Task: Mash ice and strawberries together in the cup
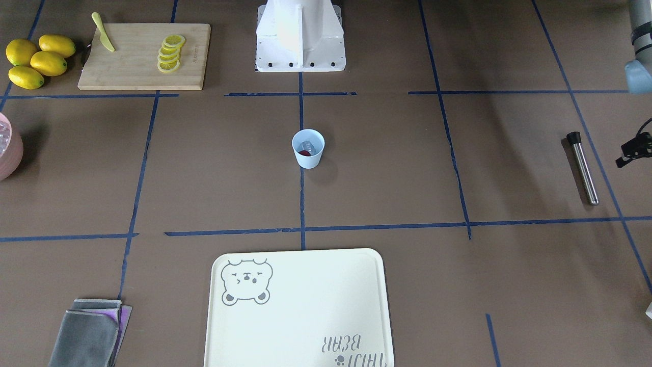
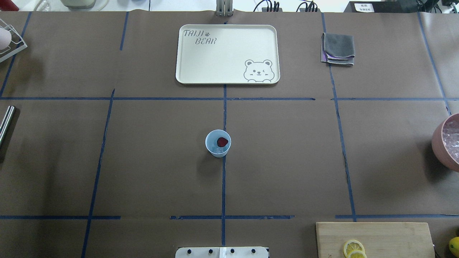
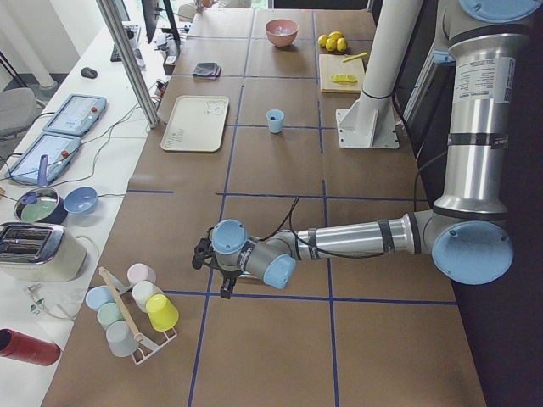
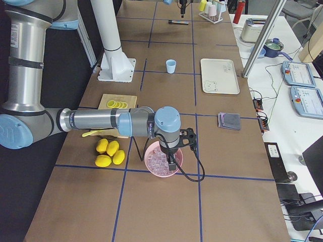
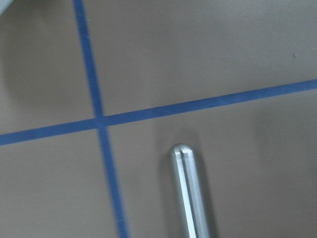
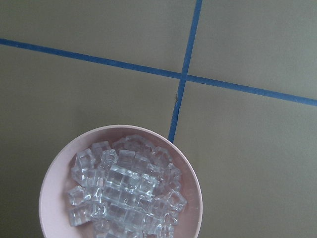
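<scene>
Strawberry and ice loaded, tool waiting: the pale-blue cup (image 1: 307, 149) stands upright at the middle of the desk (image 2: 143, 161), the dark-red strawberry (image 2: 222, 142) and a clear ice (image 1: 308, 145) cube inside it. The steel muddler (image 1: 582, 168) lies flat, well apart at the desk's left end. The left arm stretches low, its hand (image 3: 226, 288) pointing down near the muddler; fetching it appears to be the step in hand. Next, that hand would need to settle squarely across the shaft and grip. The right hand (image 4: 172, 162) hangs over the pink ice bowl (image 2: 438, 143). Both hands are open and empty.
</scene>
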{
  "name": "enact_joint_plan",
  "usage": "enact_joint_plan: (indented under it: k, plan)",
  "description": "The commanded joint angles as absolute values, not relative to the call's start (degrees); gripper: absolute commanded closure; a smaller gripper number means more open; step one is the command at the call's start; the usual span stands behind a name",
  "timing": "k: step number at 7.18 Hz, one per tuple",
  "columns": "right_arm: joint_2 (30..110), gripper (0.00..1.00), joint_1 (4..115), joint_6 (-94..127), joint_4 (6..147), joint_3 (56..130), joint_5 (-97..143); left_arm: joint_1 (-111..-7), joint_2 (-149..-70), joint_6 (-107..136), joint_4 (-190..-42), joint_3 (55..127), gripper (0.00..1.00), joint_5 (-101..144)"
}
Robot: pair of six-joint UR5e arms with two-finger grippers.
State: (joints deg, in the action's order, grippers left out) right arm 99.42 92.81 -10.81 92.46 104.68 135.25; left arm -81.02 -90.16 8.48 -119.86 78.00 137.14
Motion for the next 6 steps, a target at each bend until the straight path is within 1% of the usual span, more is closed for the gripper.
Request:
enact_joint_plan:
  k: [1, 3, 4, 6]
  plan:
    - [99.3, 0.00, 92.8, -10.8, 92.5, 104.7, 135.3, -88.7, -91.5, -1.2, -104.2, 80.9, 0.00, 139.8]
    - [99.3, 0.00, 92.8, -10.8, 92.5, 104.8, 135.3, -88.9, -91.1, -1.2, -87.2, 94.1, 0.00, 139.0]
    - [99.4, 0.00, 92.8, -10.8, 92.5, 104.8, 135.3, -88.9, -88.7, -1.1, -86.3, 95.6, 0.00, 137.4]
    - [99.5, 0.00, 92.8, -10.8, 92.5, 104.8, 135.3, -88.9, -88.0, -1.0, -89.4, 95.6, 0.00, 136.3]
